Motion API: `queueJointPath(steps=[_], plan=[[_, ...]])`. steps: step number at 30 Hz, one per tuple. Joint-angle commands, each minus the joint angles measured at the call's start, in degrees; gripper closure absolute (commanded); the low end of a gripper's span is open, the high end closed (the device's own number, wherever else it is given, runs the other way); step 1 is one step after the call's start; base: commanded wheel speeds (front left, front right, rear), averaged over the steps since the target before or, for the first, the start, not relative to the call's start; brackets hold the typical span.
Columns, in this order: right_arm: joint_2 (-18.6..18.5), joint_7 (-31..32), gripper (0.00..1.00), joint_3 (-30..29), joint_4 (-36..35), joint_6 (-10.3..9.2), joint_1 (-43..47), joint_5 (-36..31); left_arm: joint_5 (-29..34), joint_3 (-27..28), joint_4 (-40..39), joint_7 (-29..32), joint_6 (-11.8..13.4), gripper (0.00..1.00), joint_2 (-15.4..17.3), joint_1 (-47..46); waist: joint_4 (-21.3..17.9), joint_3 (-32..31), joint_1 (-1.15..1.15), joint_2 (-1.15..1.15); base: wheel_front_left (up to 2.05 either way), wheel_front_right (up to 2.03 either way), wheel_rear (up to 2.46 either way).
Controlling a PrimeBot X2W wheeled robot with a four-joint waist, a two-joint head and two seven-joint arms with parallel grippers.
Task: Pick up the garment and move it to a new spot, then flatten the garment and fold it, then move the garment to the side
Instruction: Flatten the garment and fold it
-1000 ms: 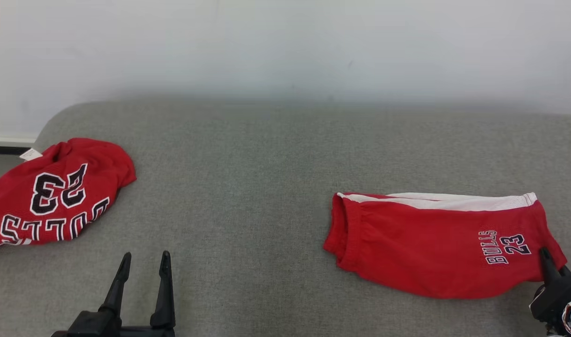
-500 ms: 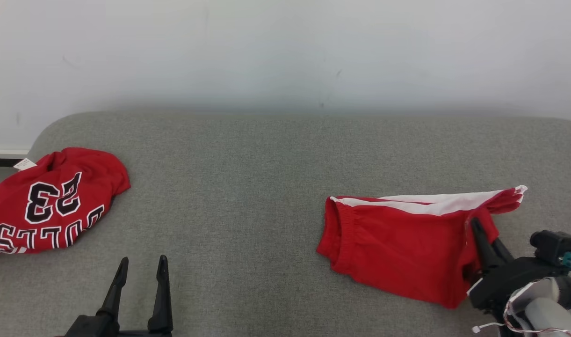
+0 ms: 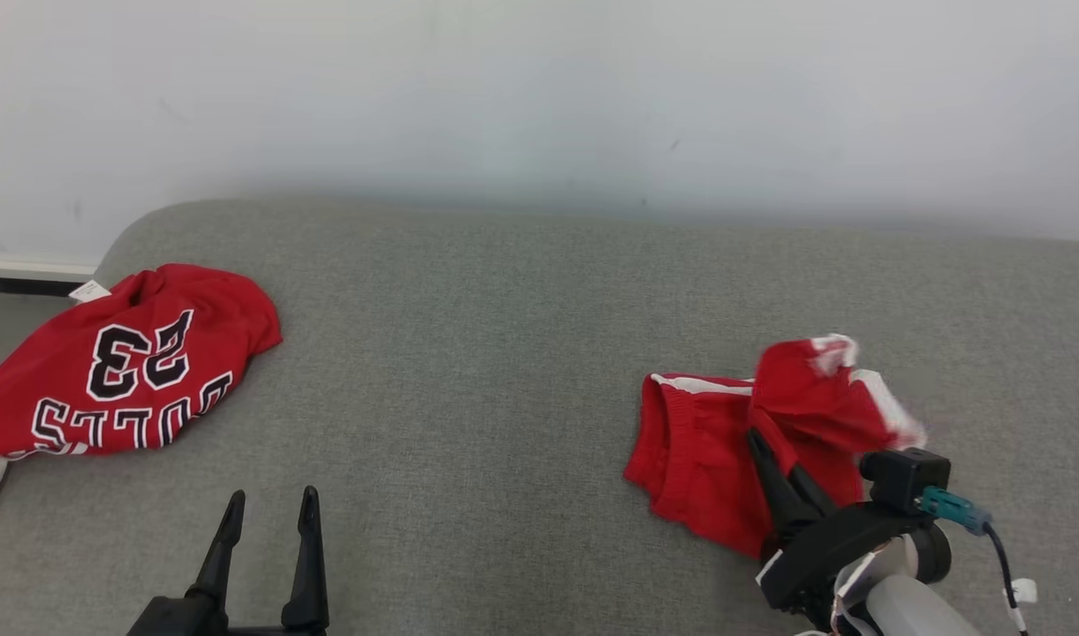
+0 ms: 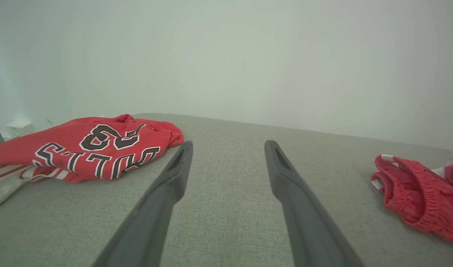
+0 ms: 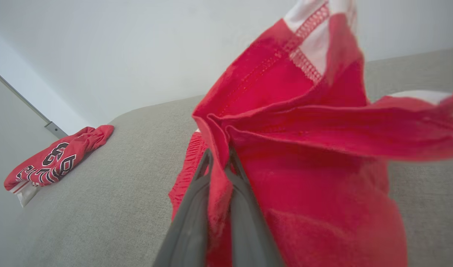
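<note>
The garment, a pair of red shorts [image 3: 694,450] with white side stripes, lies at the right of the grey cushion. Its waistband end rests flat. Its leg end is lifted and bunched above the rest. My right gripper [image 3: 773,455] is shut on that lifted hem. In the right wrist view the red shorts [image 5: 304,148] hang pinched between my right gripper's [image 5: 219,154] two fingers. My left gripper [image 3: 272,496] hovers open near the front left with nothing in it. The left wrist view has my left gripper [image 4: 229,144] spread over bare cushion, the shorts [image 4: 415,196] far to its right.
A second red garment, a jersey [image 3: 132,371] printed with "BULLS 23", lies crumpled at the cushion's left end, also the jersey [image 4: 92,144] and the jersey [image 5: 52,159]. Bare grey cushion [image 3: 468,353] spans the middle. A white wall [image 3: 539,88] rises behind.
My right gripper has carried the shorts' leg end up and leftward over the rest, covering the printed logo. The head camera has shifted a little. The left gripper has stayed put.
</note>
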Motion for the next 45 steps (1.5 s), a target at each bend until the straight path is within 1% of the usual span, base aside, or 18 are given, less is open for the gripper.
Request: queueJointPath(steps=[1,8,12,15,16,17,21,24,30,31,33,36,39,42,45], plan=[[0.5,0.1,1.0,0.1,0.3,-0.1,-0.5,-0.5,-0.1,-0.1,0.1,-0.2,0.2,0.0,-0.1,-0.4,0.7,0.4,0.0,0.0,0.0,0.0,0.0],[4.1,1.4,1.0,2.0,4.4,-0.1,-2.6,-1.5,-0.4,-0.8,0.7,-0.2,0.3,0.0,-0.1,-1.3,2.2,1.3,0.0,0.0,0.0,0.0,0.0],[5.6,0.6,1.0,3.4,8.9,-0.1,-3.7,-2.3,-0.7,-1.2,1.1,-0.2,0.6,0.0,-0.1,-1.6,2.8,1.6,0.0,0.0,0.0,0.0,0.0],[6.3,-0.2,1.0,3.7,10.8,-0.1,-4.1,-1.9,-0.7,-1.3,1.2,-0.2,0.7,0.0,-0.1,-1.6,3.0,1.7,0.0,0.0,0.0,0.0,0.0],[6.3,-0.7,0.67,3.7,11.0,-0.1,-4.3,-2.2,-0.6,-1.2,1.3,-0.2,0.8,0.0,-0.1,-1.7,2.9,1.7,0.0,0.0,0.0,0.0,0.0],[6.3,-1.1,0.0,3.7,11.1,-0.1,-4.5,-2.1,-0.6,-1.1,1.3,-0.2,0.7,0.0,-0.1,-1.8,2.9,1.7,0.0,0.0,0.0,0.0,0.0],[4.9,-2.3,0.0,3.1,9.5,-0.1,-4.8,-2.6,-0.2,-0.4,1.1,-0.2,0.8,0.0,-0.1,-1.4,2.1,1.5,0.0,0.0,0.0,0.0,0.0],[3.7,-2.6,0.0,1.4,6.6,-0.1,-3.6,-3.0,-0.1,-0.2,0.9,-0.2,0.9,0.0,-0.1,-0.8,1.2,1.1,0.0,0.0,0.0,0.0,0.0],[1.0,-2.6,0.0,-7.8,-3.4,-0.1,2.4,-6.0,0.1,0.4,0.6,-0.2,1.0,0.0,-0.1,0.1,-0.4,0.3,0.0,0.0,0.0,0.0,0.0],[1.0,-2.6,0.0,-7.8,-3.4,-0.1,2.4,-6.0,0.1,0.4,0.6,-0.2,1.0,0.0,-0.1,0.1,-0.4,0.3,0.0,0.0,0.0,0.0,0.0],[0.7,-2.6,0.0,-11.5,-6.2,-0.1,5.1,-6.9,0.2,0.5,0.5,-0.2,0.9,0.0,-0.1,0.3,-0.8,0.0,0.0,0.0,0.0,0.0,0.0],[1.0,-2.6,0.0,-17.4,-10.0,-0.1,9.7,-8.5,0.5,0.8,0.2,-0.2,0.8,0.0,-0.1,0.4,-1.2,-0.3,0.0,0.0,0.0,0.0,0.0],[2.1,-2.6,0.0,-22.7,-12.4,-0.1,14.0,-10.0,0.6,1.1,-0.2,-0.2,0.7,0.0,-0.1,0.9,-1.6,-0.6,0.0,0.0,0.0,0.0,0.0],[3.2,-2.6,0.0,-25.6,-13.5,-0.1,16.9,-11.4,0.7,1.5,-0.5,-0.2,0.6,0.0,-0.1,1.2,-2.0,-0.7,0.0,0.0,0.0,0.0,0.0],[4.2,-2.6,0.0,-26.5,-13.7,-0.1,18.6,-12.5,0.9,1.7,-0.6,-0.2,0.5,0.0,-0.1,1.5,-2.2,-0.7,0.0,0.0,0.0,0.0,0.0]])
